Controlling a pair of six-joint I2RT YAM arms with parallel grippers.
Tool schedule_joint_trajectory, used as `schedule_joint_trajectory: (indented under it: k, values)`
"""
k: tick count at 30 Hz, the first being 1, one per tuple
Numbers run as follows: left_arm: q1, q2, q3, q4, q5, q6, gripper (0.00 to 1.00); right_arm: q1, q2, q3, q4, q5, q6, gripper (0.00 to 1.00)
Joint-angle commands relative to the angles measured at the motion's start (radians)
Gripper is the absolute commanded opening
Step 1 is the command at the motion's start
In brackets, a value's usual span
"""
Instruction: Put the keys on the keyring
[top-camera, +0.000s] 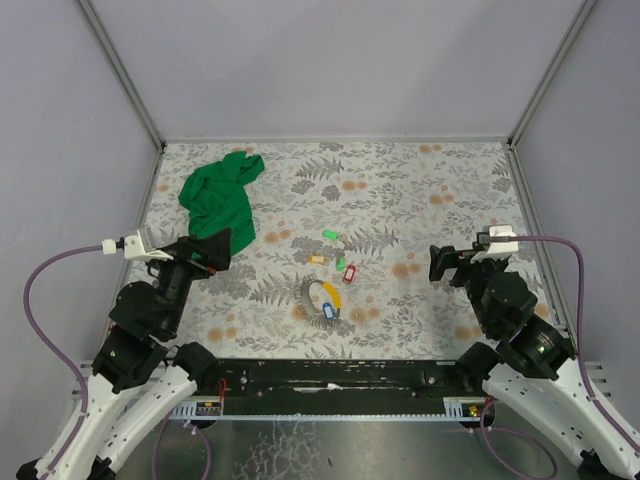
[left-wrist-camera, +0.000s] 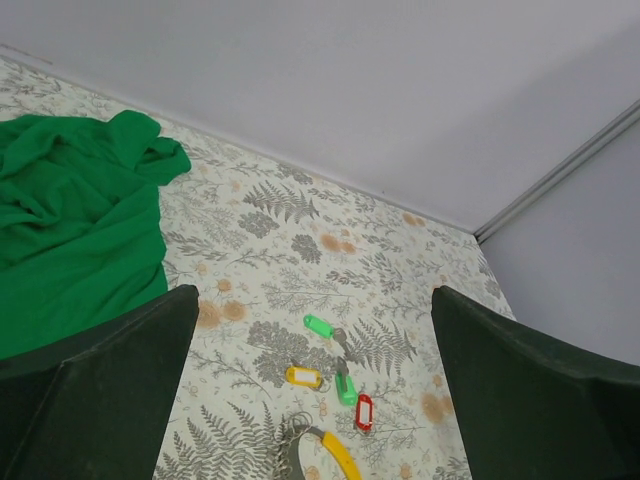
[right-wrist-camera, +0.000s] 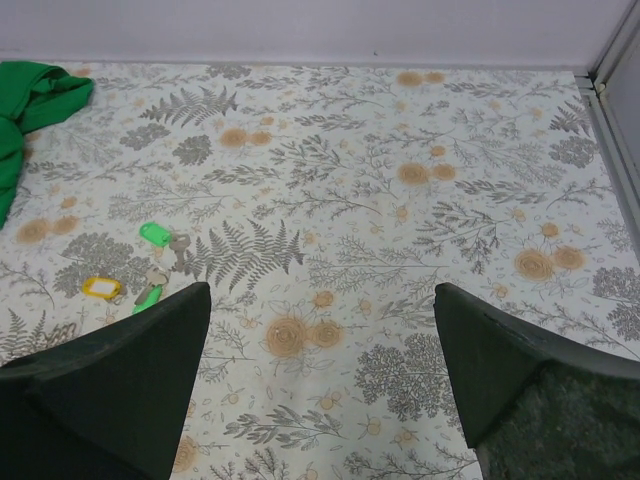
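Note:
Several keys lie loose on the floral table mid-way between the arms: a green-tagged key, a small yellow-tagged one, a second green one and a red one. Just in front of them lies the keyring, a thin wire ring with a long yellow tag and a blue tag at it. My left gripper hovers open to their left. My right gripper is open on the right, holding nothing.
A crumpled green cloth lies at the back left, just behind the left gripper. Grey walls with metal corner posts enclose the table on three sides.

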Motion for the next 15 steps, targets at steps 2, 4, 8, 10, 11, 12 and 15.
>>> schedule_joint_trajectory:
  k: [2,4,8,10,11,12,15]
  values:
    - [0.007,-0.017,-0.049,0.051,-0.058,0.010,1.00,-0.004,-0.005,-0.030,0.036,0.050,0.017,0.99]
    - [0.008,-0.009,-0.052,0.048,-0.071,-0.004,1.00,-0.004,-0.002,-0.028,0.042,0.054,0.021,0.99]
    - [0.008,0.006,-0.050,0.028,-0.086,-0.018,1.00,-0.004,0.011,-0.019,0.043,0.040,0.027,0.99]
    - [0.008,0.007,-0.048,0.019,-0.088,-0.020,1.00,-0.004,0.012,-0.015,0.040,0.038,0.037,0.99]
    - [0.009,0.006,-0.050,0.017,-0.091,-0.022,1.00,-0.004,0.010,-0.016,0.039,0.037,0.042,0.99]
    - [0.012,0.005,-0.052,0.014,-0.095,-0.021,1.00,-0.004,0.005,-0.018,0.044,0.036,0.043,0.99]
    - [0.017,-0.005,-0.059,0.012,-0.102,-0.010,1.00,-0.004,-0.007,-0.027,0.065,0.020,0.035,0.99]
